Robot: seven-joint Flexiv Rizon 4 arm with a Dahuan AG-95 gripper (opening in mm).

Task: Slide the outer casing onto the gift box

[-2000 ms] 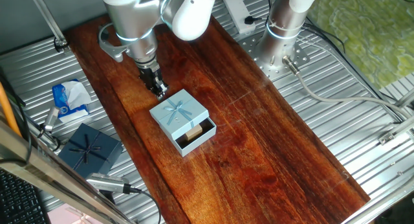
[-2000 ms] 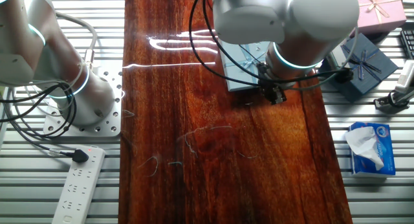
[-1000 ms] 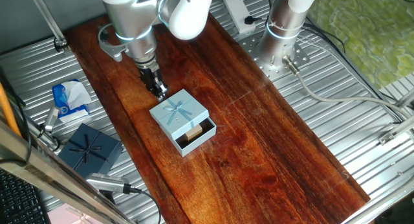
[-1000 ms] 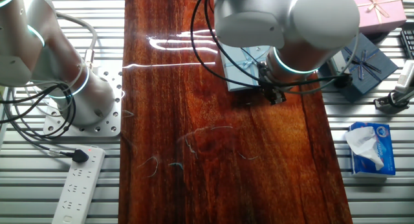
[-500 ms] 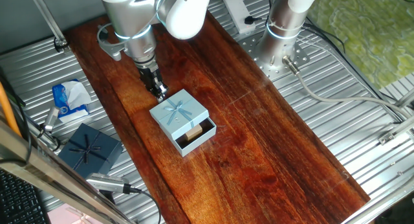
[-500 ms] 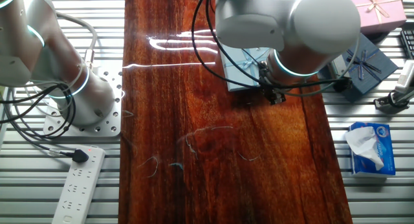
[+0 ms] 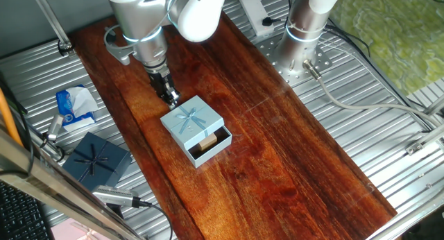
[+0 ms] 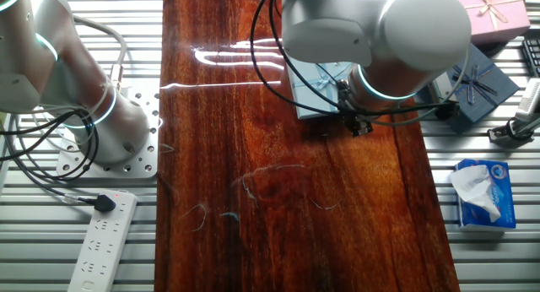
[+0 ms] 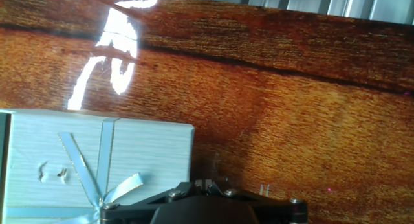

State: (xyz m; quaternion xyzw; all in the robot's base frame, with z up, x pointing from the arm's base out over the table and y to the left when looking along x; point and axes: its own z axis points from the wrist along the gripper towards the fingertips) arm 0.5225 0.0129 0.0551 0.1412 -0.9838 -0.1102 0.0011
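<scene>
On the dark wooden worktop [image 7: 291, 150], toward its far-left corner, the outer casing [image 7: 191, 122] sits partly over the gift box [image 7: 210, 146], whose open end still protrudes, while the gripper [image 7: 171, 98] stands just beside the casing's rear corner, its jaws closed.

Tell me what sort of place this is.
Probably a robotics lab bench: a wooden board on ribbed metal tabletop, two bolted-down robot arm bases, and a power strip with loose cables.
</scene>
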